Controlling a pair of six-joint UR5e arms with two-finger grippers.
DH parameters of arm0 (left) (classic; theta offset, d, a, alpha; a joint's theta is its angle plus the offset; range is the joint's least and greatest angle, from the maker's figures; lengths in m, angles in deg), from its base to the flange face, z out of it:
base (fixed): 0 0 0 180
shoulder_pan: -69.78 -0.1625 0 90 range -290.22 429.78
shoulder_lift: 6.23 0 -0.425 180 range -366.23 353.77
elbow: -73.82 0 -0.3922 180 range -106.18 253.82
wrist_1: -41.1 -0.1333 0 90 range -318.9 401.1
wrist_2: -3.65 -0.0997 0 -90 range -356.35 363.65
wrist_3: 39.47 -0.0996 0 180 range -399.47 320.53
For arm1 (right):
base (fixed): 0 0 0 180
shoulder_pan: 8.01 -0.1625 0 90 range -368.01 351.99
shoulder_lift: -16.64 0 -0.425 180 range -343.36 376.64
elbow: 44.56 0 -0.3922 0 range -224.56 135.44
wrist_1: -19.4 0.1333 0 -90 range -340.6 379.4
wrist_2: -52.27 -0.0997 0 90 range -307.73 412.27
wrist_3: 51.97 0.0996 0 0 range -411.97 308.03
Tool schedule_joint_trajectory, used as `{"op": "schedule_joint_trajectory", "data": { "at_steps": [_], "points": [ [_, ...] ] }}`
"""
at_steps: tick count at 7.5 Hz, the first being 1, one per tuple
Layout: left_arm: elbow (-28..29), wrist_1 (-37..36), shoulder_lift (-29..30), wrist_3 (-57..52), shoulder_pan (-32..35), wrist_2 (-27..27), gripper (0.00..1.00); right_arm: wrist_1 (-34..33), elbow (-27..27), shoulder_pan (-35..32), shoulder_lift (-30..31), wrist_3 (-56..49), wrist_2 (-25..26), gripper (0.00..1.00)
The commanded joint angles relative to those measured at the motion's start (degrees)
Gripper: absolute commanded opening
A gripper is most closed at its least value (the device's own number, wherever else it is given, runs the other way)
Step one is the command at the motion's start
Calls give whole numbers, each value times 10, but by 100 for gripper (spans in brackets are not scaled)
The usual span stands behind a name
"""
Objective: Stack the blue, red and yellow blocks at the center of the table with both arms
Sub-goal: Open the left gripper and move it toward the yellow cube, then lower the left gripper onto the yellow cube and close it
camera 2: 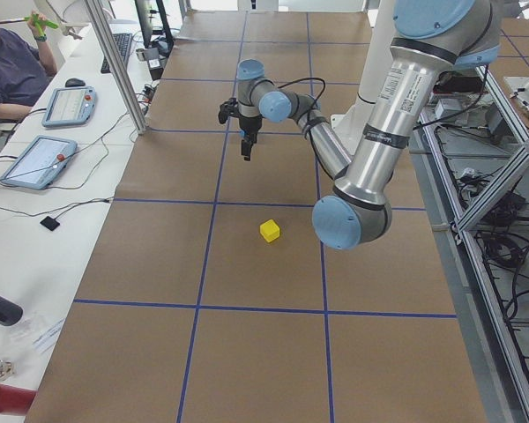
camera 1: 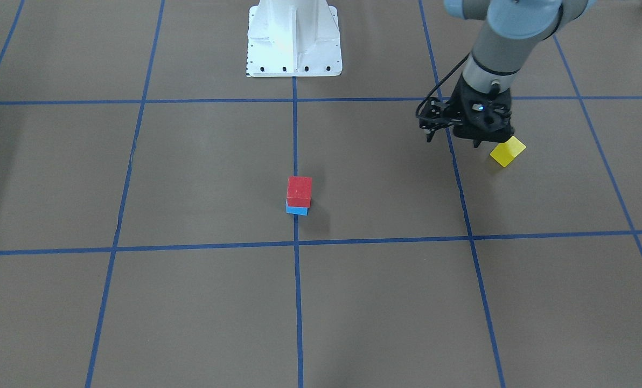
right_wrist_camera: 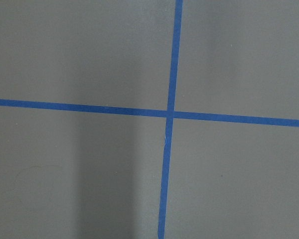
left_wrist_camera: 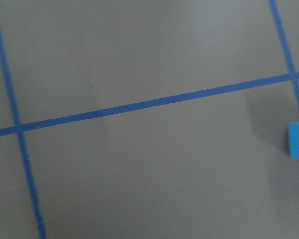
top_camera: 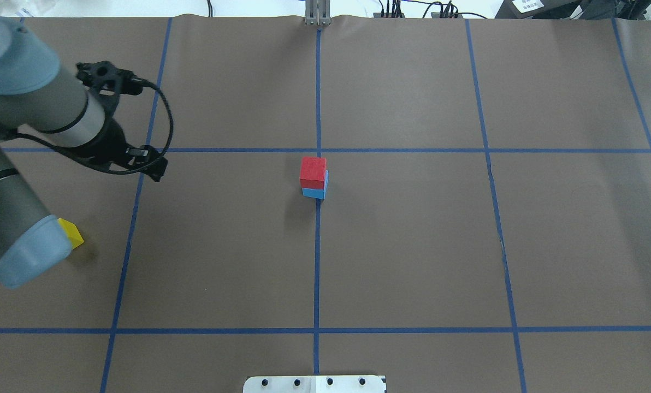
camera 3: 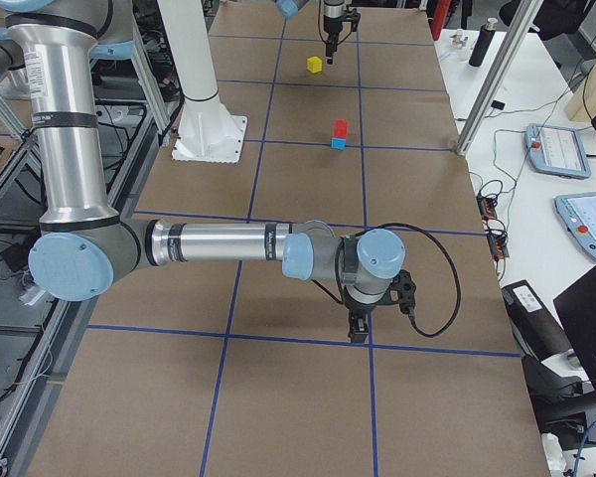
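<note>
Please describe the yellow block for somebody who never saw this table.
On the brown table with blue tape lines, look to the robot's left side, near its left arm. The yellow block lies there alone, unlike the red block stacked on the blue block.

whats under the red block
The blue block lies directly under the red block, touching it, on the table's centre tape line. Only a strip of the blue block's sides shows; its top face is covered by the red one.

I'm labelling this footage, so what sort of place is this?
Probably a robotics lab: a brown paper-covered table marked with blue tape lines, grey handheld teach pendants on a white side bench, and a seated operator.
</note>
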State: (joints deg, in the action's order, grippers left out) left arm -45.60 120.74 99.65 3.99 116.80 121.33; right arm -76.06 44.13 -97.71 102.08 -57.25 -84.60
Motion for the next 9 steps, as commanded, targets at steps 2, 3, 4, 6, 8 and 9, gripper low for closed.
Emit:
{"op": "schedule_joint_trajectory", "data": {
  "at_steps": [2, 3, 4, 6, 8, 9],
  "points": [
    [-78, 85, -202, 24, 6, -3, 100, 0, 9, 0, 4, 2, 0, 99],
    [-60, 129, -223, 149, 6, -4, 100, 0, 9, 0, 4, 1, 1, 99],
    [-24, 207, -225, 265, 6, -5, 100, 0, 9, 0, 3, 1, 2, 99],
    [28, 307, -236, 377, -3, -29, 100, 0, 9, 0, 3, 2, 1, 99],
    [43, 309, -235, 373, -10, -32, 99, 0, 9, 1, 3, 1, 2, 99],
    [45, 308, -235, 373, -20, -33, 99, 0, 8, 1, 3, 1, 2, 99]
  ]
}}
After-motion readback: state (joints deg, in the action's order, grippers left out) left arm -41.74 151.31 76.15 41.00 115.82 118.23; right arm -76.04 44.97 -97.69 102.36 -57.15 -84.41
